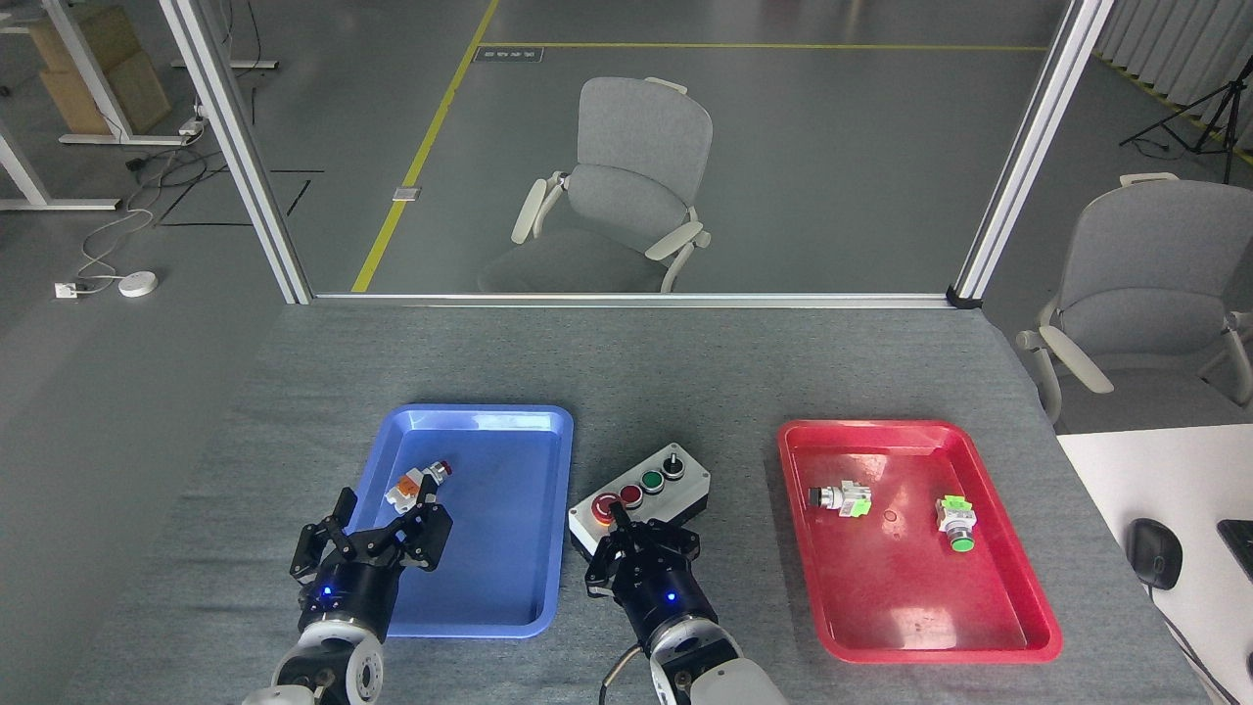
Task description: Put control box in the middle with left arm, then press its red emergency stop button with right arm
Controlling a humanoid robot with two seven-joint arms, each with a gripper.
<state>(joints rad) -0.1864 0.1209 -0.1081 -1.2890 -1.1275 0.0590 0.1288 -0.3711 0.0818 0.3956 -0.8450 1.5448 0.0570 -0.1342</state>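
Control box (641, 501) sits on the table (685, 362), in the gap between the blue tray (470, 597) and the red tray (979, 636), lying at a slant. By my judgement the placing step is done and the pressing step is in hand.

Red emergency stop button (606, 506) is at the near-left end of the box's row, beside the small red button, green button and black knob. My right hand (641, 548) is down just nearside of that end, fingers drawn close together and pointing toward the box; from this view I cannot tell for certain whether they are fully pressed together, but a tip is down at the button.

My left hand (377, 524) is over the near-left part of the blue tray, fingers spread and holding nothing. A loose white-and-orange push-button part (416, 484) lies in that tray just beyond it. Two more loose button parts lie in the red tray.

Next move calls for the right hand to lift off the mushroom cap, then move away. Risk noted: an off-centre push could shift the box or catch the small red button next to it.
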